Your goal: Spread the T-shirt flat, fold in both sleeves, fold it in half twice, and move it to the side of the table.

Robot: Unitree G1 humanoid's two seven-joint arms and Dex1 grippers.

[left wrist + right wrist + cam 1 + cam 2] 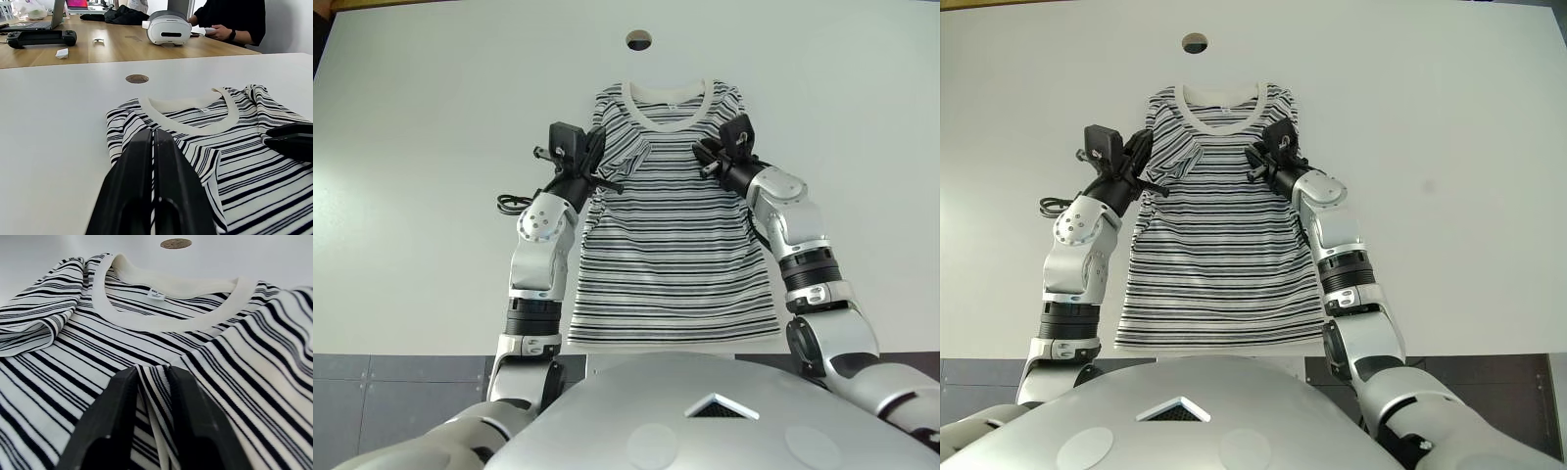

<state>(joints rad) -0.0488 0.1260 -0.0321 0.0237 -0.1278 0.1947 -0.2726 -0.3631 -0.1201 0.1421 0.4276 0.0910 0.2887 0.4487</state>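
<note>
From the head view, the striped T-shirt (671,255) lies face up in the middle of the white table (411,147), collar (668,113) at the far end and hem along the near edge, with a small round hole (638,40) in the tabletop just beyond the collar. Both sleeves are turned in over the chest, the left one bunched into a loose ridge rather than lying flat. The left gripper (602,176) sits at the shirt's left shoulder, right against that ridge, and the right gripper (707,162) sits at the right shoulder, on the cloth; the two are level with each other, one on each side of the neckline. In the left wrist view, the left claw's two black fingers (129,186) stand nearly together over the left shoulder, leaving only a thin slit with striped cloth in it, so it looks pinched on the fabric. Farther across the chest, the dark tip of the other claw rests on the stripes, and beyond the white table there is a wooden table (98,49) carrying a white headset (168,28). In the right wrist view, the right claw's fingers (112,416) are parted around a raised pleat of the shirt just below the collar, the cloth rising between them, with the neck label (156,295) farther off inside the collar
</note>
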